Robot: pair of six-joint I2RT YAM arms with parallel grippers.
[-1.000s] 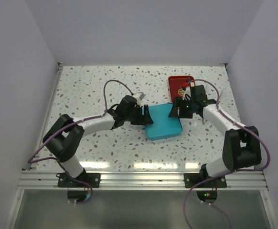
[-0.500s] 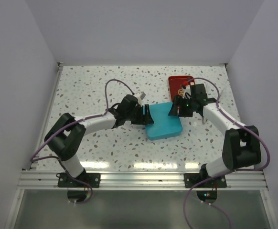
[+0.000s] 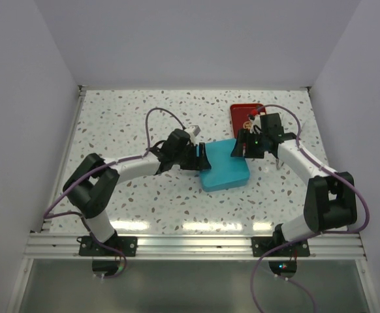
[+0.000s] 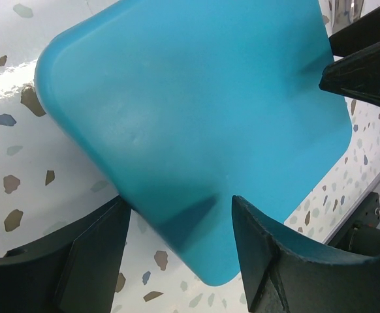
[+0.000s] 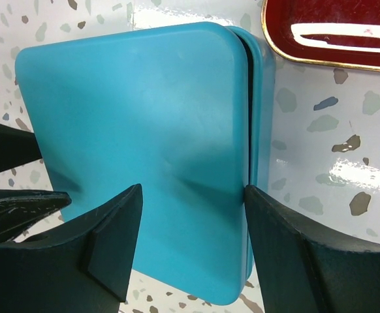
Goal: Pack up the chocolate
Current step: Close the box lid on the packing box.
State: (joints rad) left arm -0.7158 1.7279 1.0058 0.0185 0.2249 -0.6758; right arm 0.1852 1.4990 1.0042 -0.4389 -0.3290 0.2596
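My left gripper (image 4: 177, 215) and right gripper (image 5: 193, 195) stand part open, holding nothing, tips at the teal box (image 3: 222, 171) lid (image 5: 131, 117). Risk: uneven pressing jams the offset lid askew.

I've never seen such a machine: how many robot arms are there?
2. The left arm reaches the teal box from its left, the right arm from its right; none seems hidden.

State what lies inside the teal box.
Nothing inside shows: the teal box is closed, its lid covering the contents. Whether chocolate is in there cannot be told.
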